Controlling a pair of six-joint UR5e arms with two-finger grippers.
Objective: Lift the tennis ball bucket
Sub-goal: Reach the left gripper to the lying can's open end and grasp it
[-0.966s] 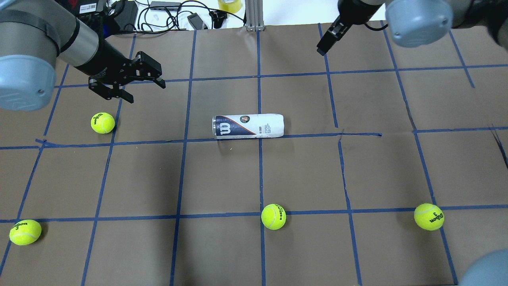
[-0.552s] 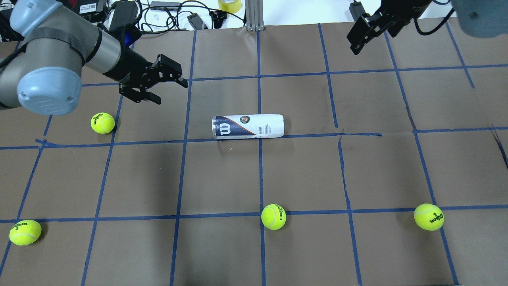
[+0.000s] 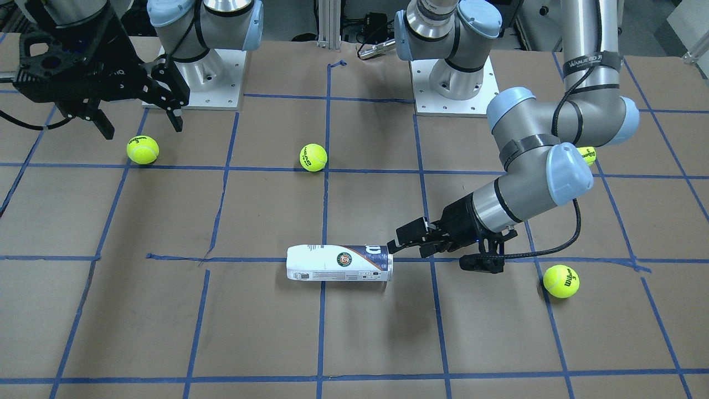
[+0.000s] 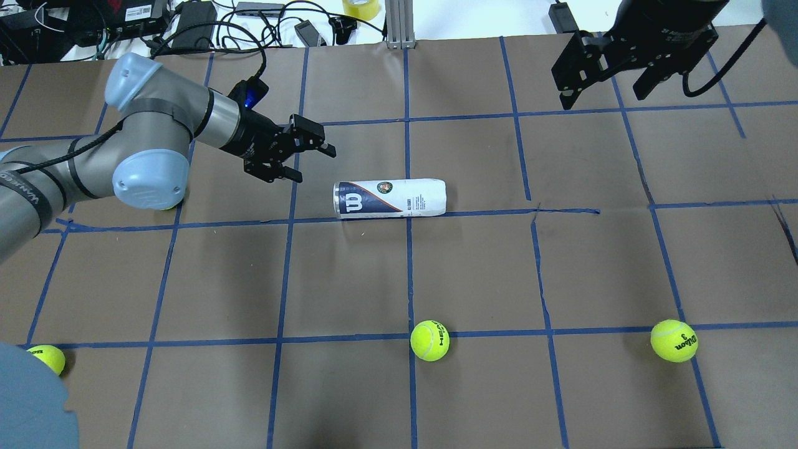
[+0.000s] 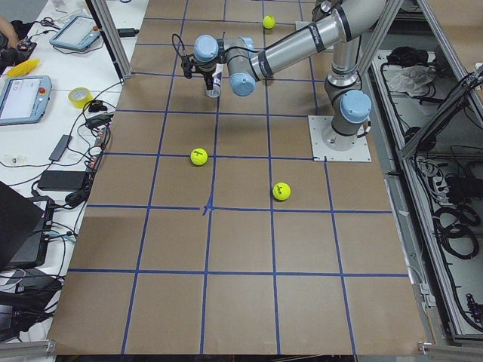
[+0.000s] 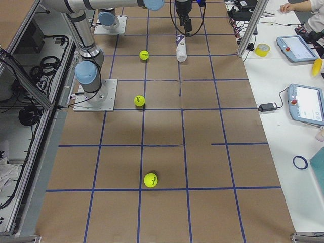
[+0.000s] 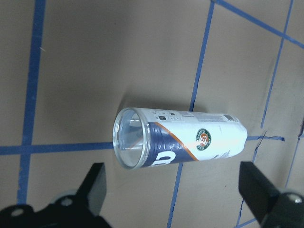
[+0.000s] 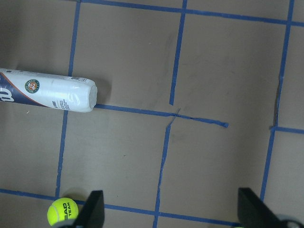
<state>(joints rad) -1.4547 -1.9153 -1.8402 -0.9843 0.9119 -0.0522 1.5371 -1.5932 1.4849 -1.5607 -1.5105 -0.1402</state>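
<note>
Overhead exterior: on the tabletop [image 4: 474, 268], the tennis ball bucket [image 4: 391, 198] lies on its side near the centre. The left claw [image 4: 310, 163] hovers spread just off its rimmed end — it should straddle the barrel squarely before closing. The right claw [image 4: 601, 87], also spread, hangs well apart. One tennis ball [image 3: 588, 155] sits half-hidden behind the left elbow.

The tennis ball bucket [image 4: 389, 198] carries a white W logo; the centre ball [image 4: 429, 340] reads Wilson, the corner ball [image 4: 674, 340] Wilson 3.
</note>
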